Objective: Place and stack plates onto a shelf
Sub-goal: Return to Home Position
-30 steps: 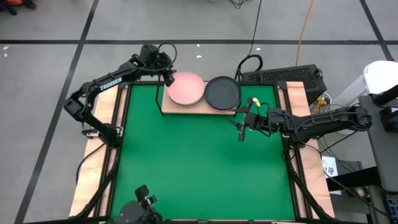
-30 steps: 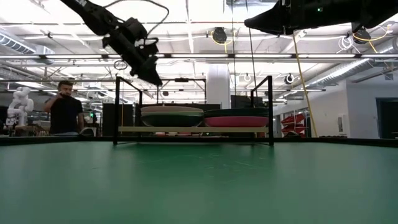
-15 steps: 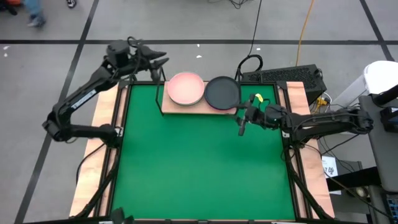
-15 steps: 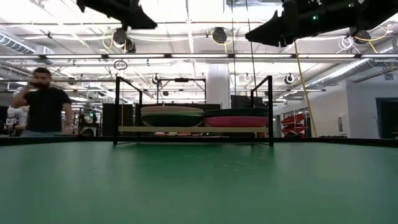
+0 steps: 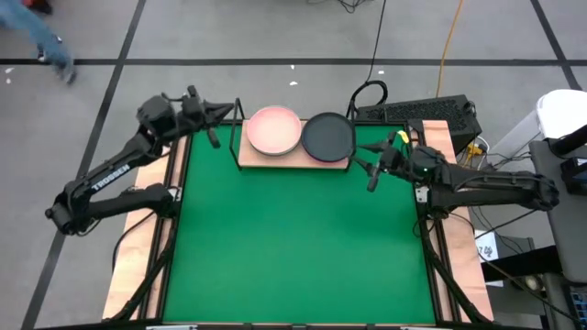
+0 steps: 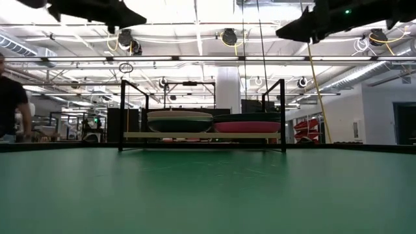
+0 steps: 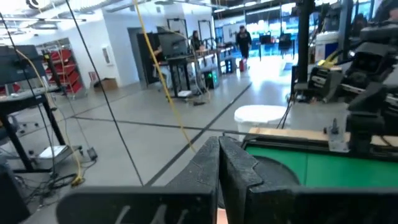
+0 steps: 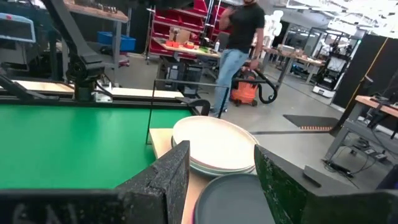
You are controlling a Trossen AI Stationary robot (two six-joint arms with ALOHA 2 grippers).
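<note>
Left hand [image 7: 219,149], apparently together, and right hand [image 8: 219,157], apart, flank the shelf [image 5: 275,160] of plates [image 5: 273,130].

spread pincer [image 8: 221,163], plates [image 8: 214,144] stacked on shelf [image 8: 163,142]

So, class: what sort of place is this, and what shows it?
Probably a robotics lab in a warehouse-like hall: exposed white ceiling beams, red storage racks, and a grey floor marked with black tape lines.
</note>
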